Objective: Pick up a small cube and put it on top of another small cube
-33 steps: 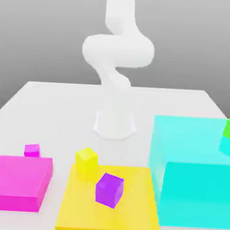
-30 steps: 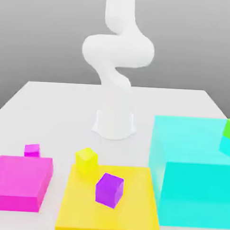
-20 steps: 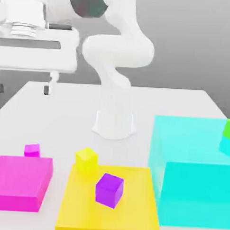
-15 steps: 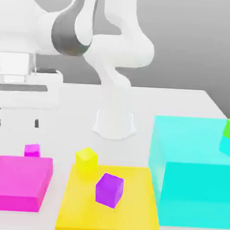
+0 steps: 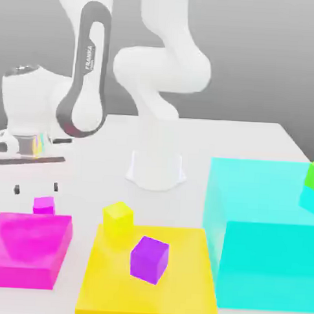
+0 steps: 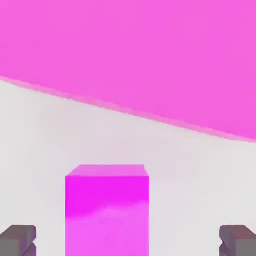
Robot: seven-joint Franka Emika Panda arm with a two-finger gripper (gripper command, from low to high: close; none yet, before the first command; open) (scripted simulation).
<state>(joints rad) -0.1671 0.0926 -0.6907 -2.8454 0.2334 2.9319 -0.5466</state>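
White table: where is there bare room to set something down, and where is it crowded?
Bare: the white table behind the cyan block. Crowded: around the magenta cube, between the flat magenta block and the open hand.

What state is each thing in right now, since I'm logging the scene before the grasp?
Gripper: open, empty, above the small magenta cube
Small magenta cube: not held, behind the magenta block
Magenta block: lying flat
Yellow cube: not held, at the yellow block's far edge
Purple cube: not held
Yellow block: lying flat
Cyan block: standing at the exterior view's right
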